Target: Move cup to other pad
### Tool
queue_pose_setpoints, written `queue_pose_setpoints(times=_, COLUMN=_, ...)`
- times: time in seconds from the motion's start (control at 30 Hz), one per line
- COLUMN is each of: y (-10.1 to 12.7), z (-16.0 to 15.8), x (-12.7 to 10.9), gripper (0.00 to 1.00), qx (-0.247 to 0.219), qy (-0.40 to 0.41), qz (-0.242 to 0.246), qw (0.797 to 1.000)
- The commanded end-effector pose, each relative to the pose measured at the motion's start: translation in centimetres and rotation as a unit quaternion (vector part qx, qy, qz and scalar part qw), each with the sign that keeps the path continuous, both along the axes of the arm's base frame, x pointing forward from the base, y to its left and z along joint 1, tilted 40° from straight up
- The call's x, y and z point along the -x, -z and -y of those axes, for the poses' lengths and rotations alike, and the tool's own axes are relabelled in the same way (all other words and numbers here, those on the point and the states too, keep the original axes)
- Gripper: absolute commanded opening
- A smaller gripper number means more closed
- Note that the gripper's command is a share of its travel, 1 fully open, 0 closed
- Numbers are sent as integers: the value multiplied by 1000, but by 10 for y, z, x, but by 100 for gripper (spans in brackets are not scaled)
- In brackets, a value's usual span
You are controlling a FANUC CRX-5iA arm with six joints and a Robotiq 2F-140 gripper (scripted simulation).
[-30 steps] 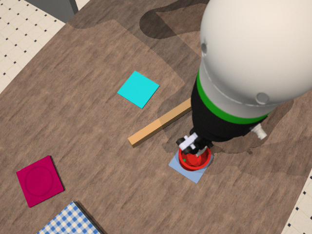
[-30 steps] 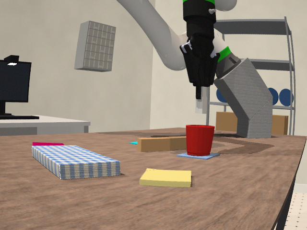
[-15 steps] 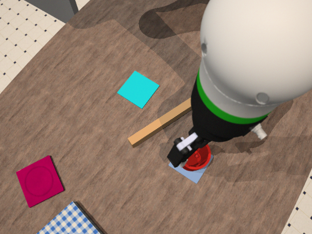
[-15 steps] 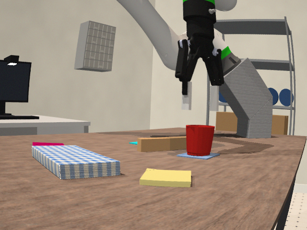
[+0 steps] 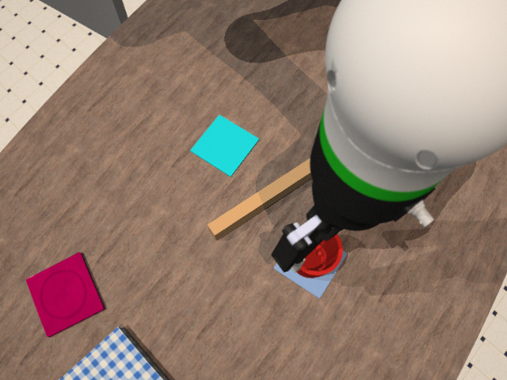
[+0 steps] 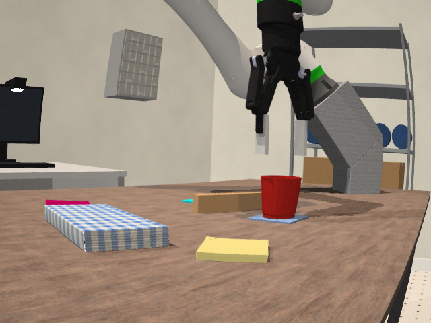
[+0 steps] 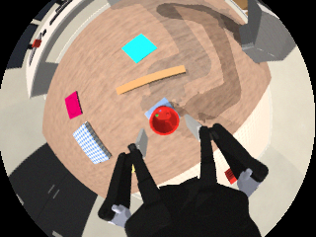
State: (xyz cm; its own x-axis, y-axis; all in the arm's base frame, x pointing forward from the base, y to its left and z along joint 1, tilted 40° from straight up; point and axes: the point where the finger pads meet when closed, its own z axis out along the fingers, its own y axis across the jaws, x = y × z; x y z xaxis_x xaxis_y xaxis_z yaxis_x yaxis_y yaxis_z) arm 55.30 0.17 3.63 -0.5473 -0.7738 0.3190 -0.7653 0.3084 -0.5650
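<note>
A red cup (image 5: 323,258) (image 6: 280,196) (image 7: 164,121) stands upright on a light blue pad (image 5: 316,286) (image 6: 300,218) (image 7: 160,103). What is inside it is mostly hidden by the arm. My gripper (image 6: 280,142) (image 7: 165,126) is open and empty. It hangs straight above the cup, fingertips clear of the rim. A cyan pad (image 5: 224,144) (image 6: 187,200) (image 7: 138,47) lies beyond a tan wooden rail (image 5: 245,208) (image 6: 222,202) (image 7: 150,79), which lies between the two pads.
A magenta square coaster (image 5: 64,293) (image 6: 66,202) (image 7: 73,105) lies at the left. A blue checkered cloth stack (image 5: 110,359) (image 6: 104,225) (image 7: 93,142) and a flat yellow block (image 6: 232,249) lie near the front. The robot base stands behind the cup.
</note>
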Motion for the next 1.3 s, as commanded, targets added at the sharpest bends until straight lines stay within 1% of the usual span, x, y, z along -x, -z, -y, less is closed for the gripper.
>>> queue_pose_setpoints(times=0.0, y=0, z=0, x=0, gripper=59, qx=0, qy=0, qz=0, qw=1000)
queue_pose_setpoints(times=0.67, y=3, z=2, x=-2, gripper=59, qx=-1, qy=0, qz=0, qw=1000)
queue_pose_setpoints(times=0.9, y=11, z=7, x=-5, gripper=59, qx=-1, qy=0, qz=0, qw=1000)
queue_pose_setpoints(times=1.27, y=39, z=27, x=-17, gripper=59, qx=-1, qy=0, qz=0, qw=1000)
